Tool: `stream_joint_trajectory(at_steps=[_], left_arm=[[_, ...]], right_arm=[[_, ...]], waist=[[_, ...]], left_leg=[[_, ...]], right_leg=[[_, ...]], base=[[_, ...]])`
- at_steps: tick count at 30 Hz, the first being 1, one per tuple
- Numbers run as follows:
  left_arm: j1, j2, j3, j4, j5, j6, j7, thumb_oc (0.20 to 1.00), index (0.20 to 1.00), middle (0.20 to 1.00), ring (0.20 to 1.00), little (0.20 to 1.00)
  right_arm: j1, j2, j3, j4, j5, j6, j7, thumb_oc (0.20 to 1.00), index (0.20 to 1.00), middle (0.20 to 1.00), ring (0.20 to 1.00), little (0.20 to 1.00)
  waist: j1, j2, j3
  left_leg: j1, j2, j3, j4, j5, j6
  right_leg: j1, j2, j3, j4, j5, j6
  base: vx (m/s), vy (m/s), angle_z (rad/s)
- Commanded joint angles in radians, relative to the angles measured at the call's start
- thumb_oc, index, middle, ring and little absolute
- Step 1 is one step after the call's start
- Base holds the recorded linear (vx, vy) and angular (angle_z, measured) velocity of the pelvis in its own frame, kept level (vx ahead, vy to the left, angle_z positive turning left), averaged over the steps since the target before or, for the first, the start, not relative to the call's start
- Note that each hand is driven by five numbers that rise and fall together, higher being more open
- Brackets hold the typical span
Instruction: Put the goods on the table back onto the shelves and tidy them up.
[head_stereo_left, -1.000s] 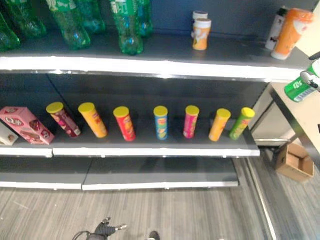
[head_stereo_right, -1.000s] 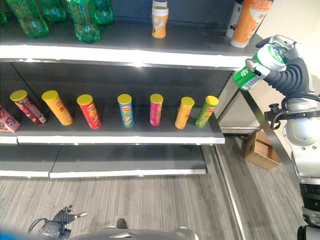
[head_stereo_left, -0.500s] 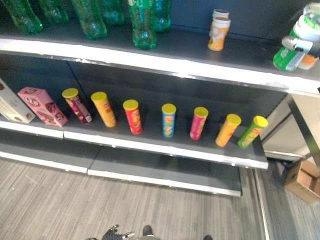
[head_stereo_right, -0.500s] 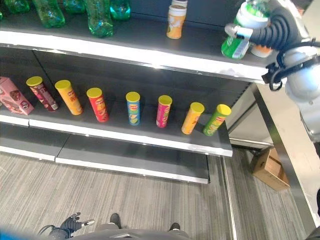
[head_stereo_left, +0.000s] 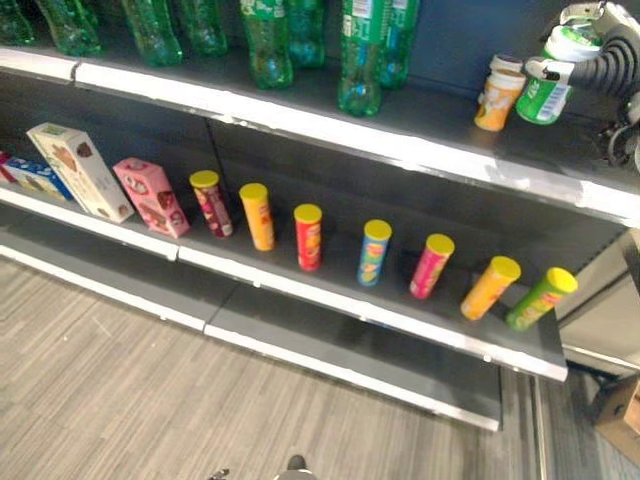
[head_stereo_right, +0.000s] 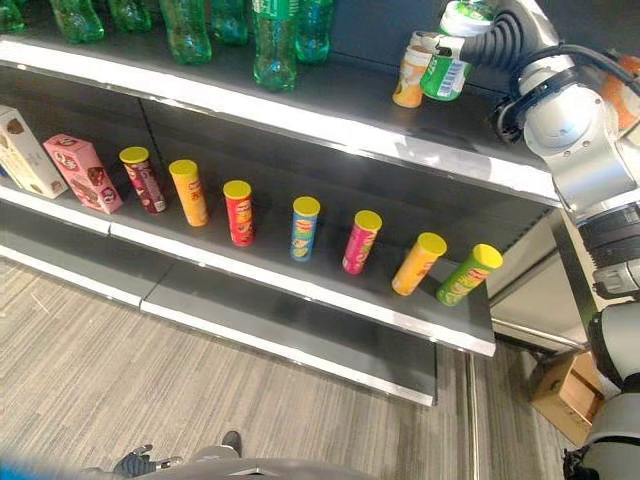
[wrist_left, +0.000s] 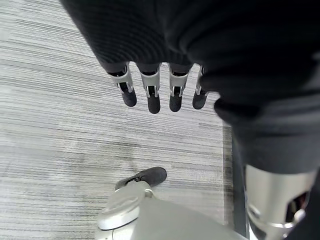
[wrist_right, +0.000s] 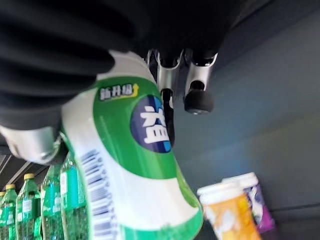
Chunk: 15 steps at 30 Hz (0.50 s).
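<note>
You saw the top shelf carrying green bottles; the lower shelf held snack tubes and boxes.

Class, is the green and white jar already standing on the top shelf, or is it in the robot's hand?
In hand: the right hand grips the jar, tilted above the top shelf.

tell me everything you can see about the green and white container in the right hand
The green and white container is a small cylindrical tub, plastic by its look, with a white lid, a green label bearing a blue oval, and a barcode on a white panel. The right hand holds it tilted above the top shelf, fingers curled round it. It hangs just beside the orange tub; whether it touches the shelf or that tub cannot be told.
</note>
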Motion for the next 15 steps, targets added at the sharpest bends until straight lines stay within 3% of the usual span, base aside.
stream_joint_trajectory(at_steps=[1, 15], left_arm=[[-0.028, 0.024, -0.031, 0.009, -0.048, -0.012, 0.014, 1.000, 1.000, 1.000, 1.000, 1.000], [-0.025, 0.019, -0.038, 0.003, -0.049, -0.014, 0.021, 1.000, 1.000, 1.000, 1.000, 1.000]], right_arm=[[-0.071, 0.006, 0.027, 0.052, 0.021, -0.006, -0.021, 0.200, 0.200, 0.200, 0.200, 0.200], [-0.023, 0.093, 0.025, 0.152, -0.003, 0.017, -0.019, 0.200, 0.200, 0.200, 0.200, 0.200]], waist=[[0.025, 0.001, -0.037], [0.039, 0.002, -0.026]], left_leg=[[0.009, 0.077, 0.078, 0.046, -0.032, -0.073], [0.020, 0.071, 0.075, 0.032, -0.033, -0.066]], right_leg=[[-0.018, -0.020, -0.003, 0.068, -0.045, 0.006], [-0.016, -0.027, -0.013, 0.074, -0.045, 0.008]], base=[[0.02, 0.002, 0.11], [0.00, 0.001, 0.01]])
